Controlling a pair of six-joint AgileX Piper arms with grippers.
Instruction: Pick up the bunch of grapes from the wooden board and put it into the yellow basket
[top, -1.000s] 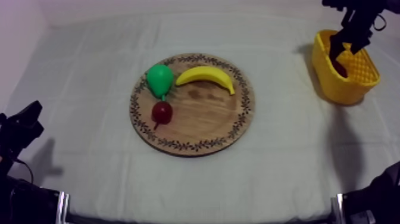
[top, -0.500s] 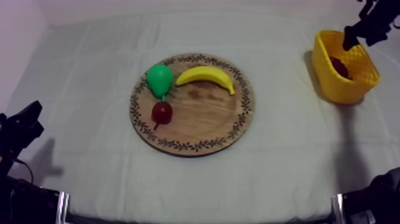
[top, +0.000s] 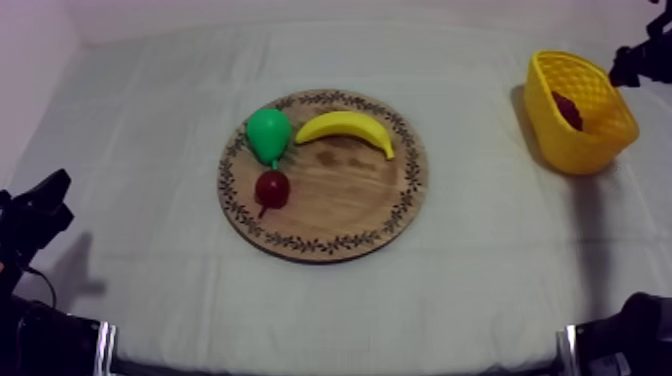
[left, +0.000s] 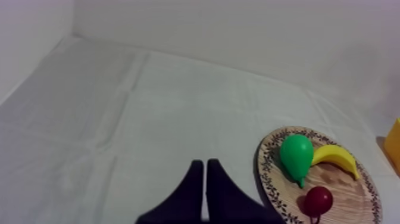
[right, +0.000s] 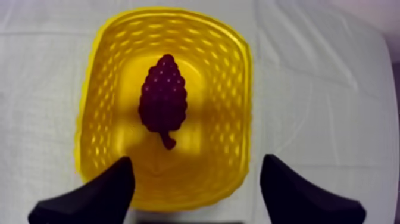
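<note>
Yellow-walled, the basket (right: 107, 89) is seen from above with the bunch of grapes (right: 162, 98) lying uncovered on its floor. The right gripper (right: 196, 164) is held high by the right rim, its fingers spread wide with nothing between them. Close together, on the wooden board (top: 350, 215), a pear (top: 268, 132), a banana (top: 345, 128) and a small red fruit (top: 271, 187) are laid. The left gripper (left: 204, 179) is pressed together on nothing. A second ago the right gripper was lowered inside the basket; it has since been raised and drawn back.

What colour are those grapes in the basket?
Dark reddish purple; the bunch of grapes shows best in the right wrist view.
</note>
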